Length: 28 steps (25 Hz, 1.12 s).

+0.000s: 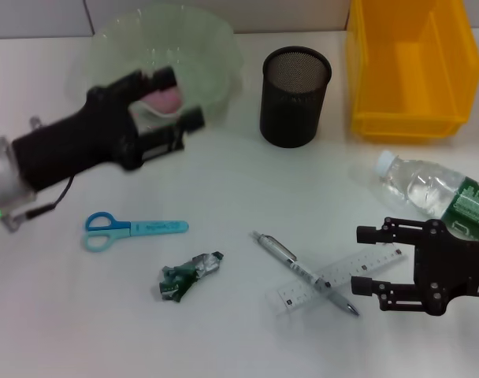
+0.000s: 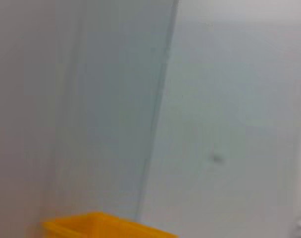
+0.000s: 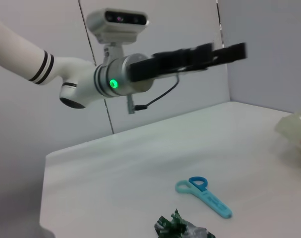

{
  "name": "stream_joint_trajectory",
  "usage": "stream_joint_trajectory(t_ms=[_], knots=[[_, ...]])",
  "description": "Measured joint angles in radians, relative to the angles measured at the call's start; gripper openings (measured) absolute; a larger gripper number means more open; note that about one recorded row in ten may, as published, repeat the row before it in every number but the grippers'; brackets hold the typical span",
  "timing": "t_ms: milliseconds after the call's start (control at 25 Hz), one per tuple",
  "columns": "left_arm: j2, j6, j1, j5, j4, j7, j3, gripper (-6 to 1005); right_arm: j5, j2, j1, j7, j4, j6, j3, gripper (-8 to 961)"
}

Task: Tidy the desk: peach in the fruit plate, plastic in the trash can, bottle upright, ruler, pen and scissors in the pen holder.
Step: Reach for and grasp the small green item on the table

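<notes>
Nearest, at the lower right of the head view, the right end effector (image 1: 367,260) hovers low over the white table (image 1: 82,331) with its two black fingers spread apart and holding nothing. Its fingertips sit just beside the far end of the clear ruler (image 1: 339,278), which lies flat with the silver pen (image 1: 304,272) crossing over it. Left of them, at lower centre, lies the crumpled green plastic (image 1: 189,276), which also shows at the bottom edge of the right wrist view. Slightly farther, toward the left, the blue scissors (image 1: 129,229) lie flat with their handles pointing left. At the right edge, the clear bottle (image 1: 428,187) lies on its side, cap toward the centre, partly behind the right end effector's body.

Farther back, in the upper left, the left end effector (image 1: 172,98) is raised above the near rim of the pale green fruit plate (image 1: 204,47), its fingers pinching the pink peach (image 1: 167,100). At upper centre stands the black mesh pen holder (image 1: 295,96), upright. Beyond it, at the upper right, sits the yellow trash can (image 1: 407,67), a corner of which also shows at the bottom of the left wrist view.
</notes>
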Motion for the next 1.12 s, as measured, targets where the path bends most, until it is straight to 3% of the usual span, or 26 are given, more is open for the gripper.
stream_joint_trajectory(t_ms=[160,400,520,640,1120], knots=[[0.022,0.085,0.050,0.002,0.023,0.000,0.083,796,0.001,0.000,0.000,0.000,-0.008,-0.011,0.000,735],[0.032,0.120,0.074,0.005,0.031,0.000,0.119,796,0.005,-0.001,-0.001,0.003,-0.010,-0.017,0.003,735],[0.046,0.154,0.117,0.010,0.035,0.014,0.186,796,0.006,-0.001,-0.001,0.004,-0.010,-0.017,0.005,735],[0.044,0.149,0.129,0.023,0.036,0.049,0.224,796,0.007,0.000,-0.002,0.004,-0.010,-0.017,0.006,735],[0.017,0.072,0.126,0.112,0.025,0.128,0.226,796,0.008,-0.001,0.003,0.007,-0.010,-0.017,0.019,735]])
